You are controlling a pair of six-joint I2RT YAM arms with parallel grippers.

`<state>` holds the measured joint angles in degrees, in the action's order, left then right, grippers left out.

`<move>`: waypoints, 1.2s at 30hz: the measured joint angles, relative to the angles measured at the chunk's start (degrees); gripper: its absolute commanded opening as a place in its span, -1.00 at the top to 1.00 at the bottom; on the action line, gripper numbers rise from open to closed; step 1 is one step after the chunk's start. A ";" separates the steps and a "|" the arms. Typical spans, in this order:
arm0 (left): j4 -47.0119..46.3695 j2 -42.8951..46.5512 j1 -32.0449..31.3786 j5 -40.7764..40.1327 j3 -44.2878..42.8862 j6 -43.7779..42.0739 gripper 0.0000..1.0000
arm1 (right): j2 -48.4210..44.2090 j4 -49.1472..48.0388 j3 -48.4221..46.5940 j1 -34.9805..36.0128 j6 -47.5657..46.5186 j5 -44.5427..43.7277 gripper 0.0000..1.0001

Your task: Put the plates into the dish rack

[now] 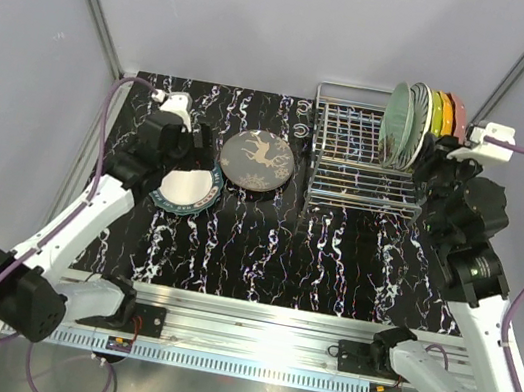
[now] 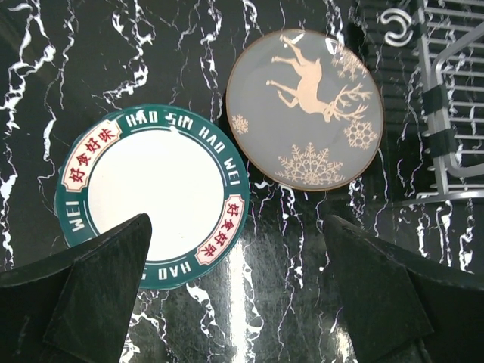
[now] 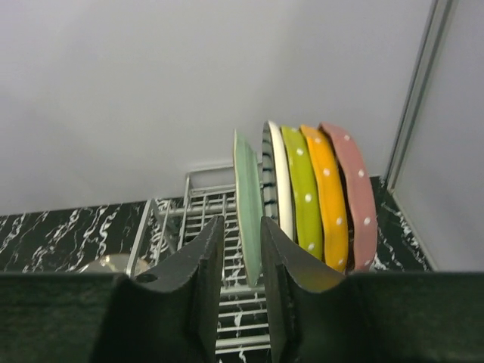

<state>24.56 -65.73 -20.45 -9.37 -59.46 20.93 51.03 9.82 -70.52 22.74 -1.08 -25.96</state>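
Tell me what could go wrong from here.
The right pincer is clear of the pale green plate standing in the dish rack; swinging back into it could tip it onto the striped plate. The open left pincer hangs over the green-rimmed plate lying flat; a grab may shove it into the deer plate nearby.

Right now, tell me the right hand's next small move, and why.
Probably draw the right hand back: the pale green plate already stands upright in the dish rack beside four others, with the fingers clear of its rim.
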 measured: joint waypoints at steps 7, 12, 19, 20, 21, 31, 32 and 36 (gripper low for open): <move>3.30 -7.61 0.00 0.59 -3.80 -1.38 -0.98 | -8.70 4.68 8.37 -0.02 6.16 3.17 0.66; 5.84 -13.60 -0.13 0.59 -5.31 -2.14 -0.89 | -16.06 6.62 14.38 -0.02 9.57 3.76 0.59; 9.60 -22.47 -3.21 -2.27 -8.13 -4.68 -0.63 | -20.98 8.28 21.68 -0.02 12.79 4.50 0.52; 9.92 -23.37 -4.09 -2.99 -8.28 -5.22 -0.59 | -21.05 8.83 22.14 -0.02 13.14 4.68 0.52; 10.25 -24.50 -5.31 -3.74 -8.48 -5.86 -0.58 | -21.11 9.25 22.45 -0.02 13.44 4.79 0.51; 12.81 -33.53 -9.51 -6.45 -10.36 -9.64 -0.41 | -23.28 9.97 22.62 -0.02 14.93 6.21 0.51; 12.92 -34.12 -9.49 -6.60 -10.62 -9.88 -0.41 | -23.37 9.94 22.62 -0.02 15.02 6.27 0.50; 13.11 -36.41 -9.38 -7.23 -11.43 -10.60 -0.32 | -23.39 9.97 22.62 -0.02 15.26 6.97 0.51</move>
<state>37.67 -102.15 -29.82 -16.60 -70.89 10.33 27.64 19.79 -47.90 22.72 14.17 -18.98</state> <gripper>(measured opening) 0.685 0.245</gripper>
